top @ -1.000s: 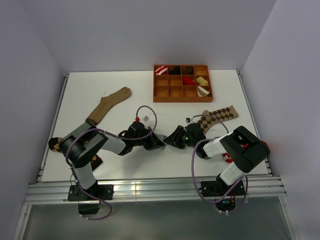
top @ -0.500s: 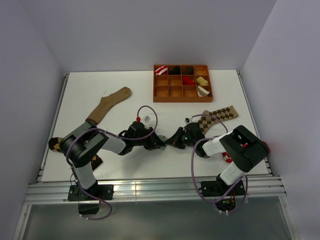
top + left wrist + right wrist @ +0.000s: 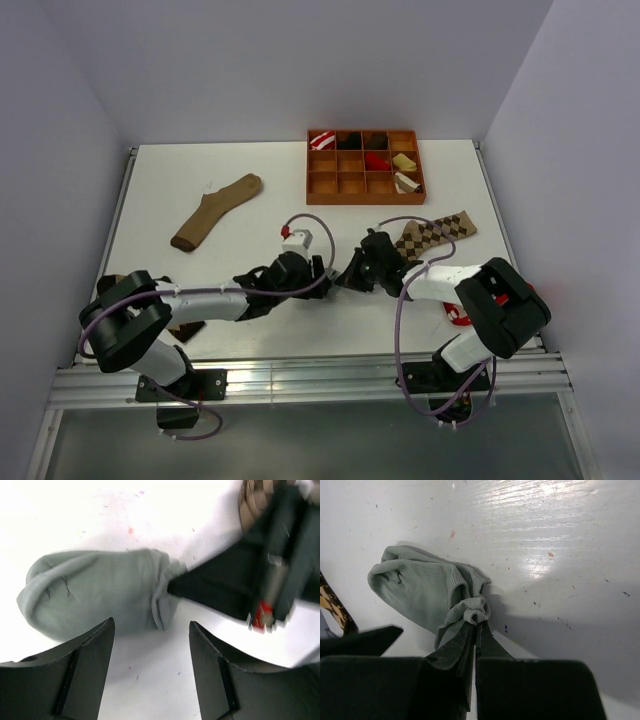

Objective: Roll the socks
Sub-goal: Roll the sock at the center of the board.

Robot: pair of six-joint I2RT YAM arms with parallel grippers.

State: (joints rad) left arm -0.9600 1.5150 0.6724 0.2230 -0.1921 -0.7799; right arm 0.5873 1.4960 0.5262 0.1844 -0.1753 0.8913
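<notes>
The small grey sock (image 3: pixel 420 587) lies bunched on the white table. My right gripper (image 3: pixel 477 622) is shut on its gathered cuff. In the left wrist view the grey sock (image 3: pixel 95 592) sits just beyond my left gripper (image 3: pixel 151 626), whose jaws stand open over bare table and touch nothing. From above, the left gripper (image 3: pixel 318 268) and right gripper (image 3: pixel 350 275) face each other mid-table, and the grey sock is mostly hidden between them. The lighter argyle sock (image 3: pixel 435 230) lies flat behind the right arm. A bit of the darker sock (image 3: pixel 186 330) shows under the left arm.
A long plain tan sock (image 3: pixel 215 210) lies at the back left. An orange compartment tray (image 3: pixel 309 170) with several rolled socks stands at the back centre. A small red object (image 3: pixel 455 316) lies by the right arm's base.
My left gripper has let go of the grey sock, opened and drawn back. My right gripper has shut on the cuff. The left arm now lies lower and stretched out.
</notes>
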